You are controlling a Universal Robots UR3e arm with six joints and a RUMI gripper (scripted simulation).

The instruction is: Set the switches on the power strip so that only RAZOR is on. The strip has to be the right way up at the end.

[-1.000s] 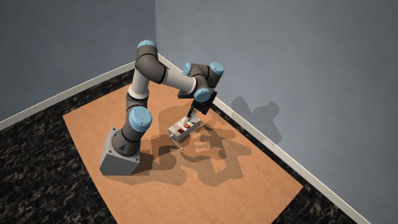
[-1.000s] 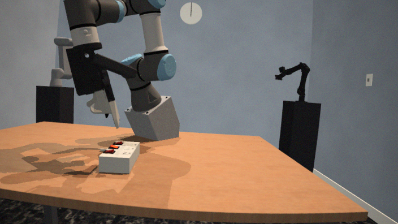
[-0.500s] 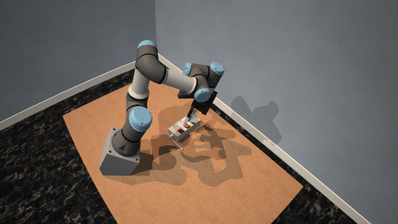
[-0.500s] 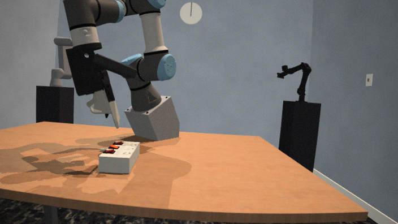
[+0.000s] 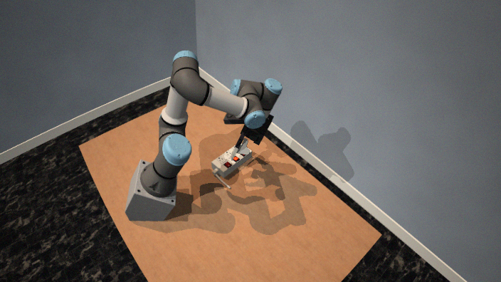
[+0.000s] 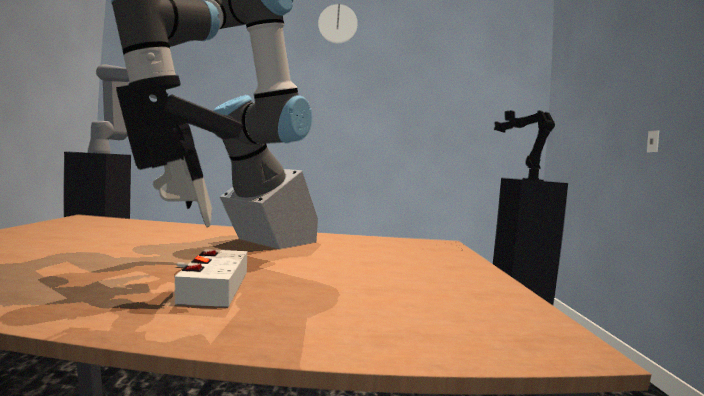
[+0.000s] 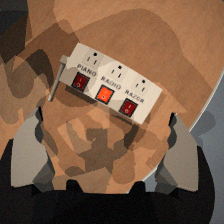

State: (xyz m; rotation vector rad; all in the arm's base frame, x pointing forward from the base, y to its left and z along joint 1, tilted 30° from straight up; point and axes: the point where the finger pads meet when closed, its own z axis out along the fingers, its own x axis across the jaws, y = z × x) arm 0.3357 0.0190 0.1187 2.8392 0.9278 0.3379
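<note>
Spread wide and empty, the gripper (image 5: 240, 153) (image 6: 199, 216) (image 7: 106, 110) hovers with the strip (image 5: 238, 166) (image 6: 202, 292) (image 7: 131, 80) upright on the table (image 5: 228, 253) (image 6: 425, 320) (image 7: 125, 15) at twelve o'clock in the wrist view. PIANO (image 5: 228, 164) (image 6: 209, 253) (image 7: 80, 81), dark, sits at RADIO's ten; RADIO (image 5: 235, 159) (image 6: 201, 259) (image 7: 104, 94) glows; RAZOR (image 5: 243, 154) (image 6: 193, 268) (image 7: 128, 107), dark, sits at its four. Switching remains: likely close, then press RADIO off and RAZOR on.

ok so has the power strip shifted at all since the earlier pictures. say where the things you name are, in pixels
No, the power strip (image 5: 223, 160) (image 6: 204, 291) (image 7: 109, 74) sits in the same place relative to the arm's base (image 5: 151, 210) (image 6: 280, 215), in both the top and exterior views.
</note>
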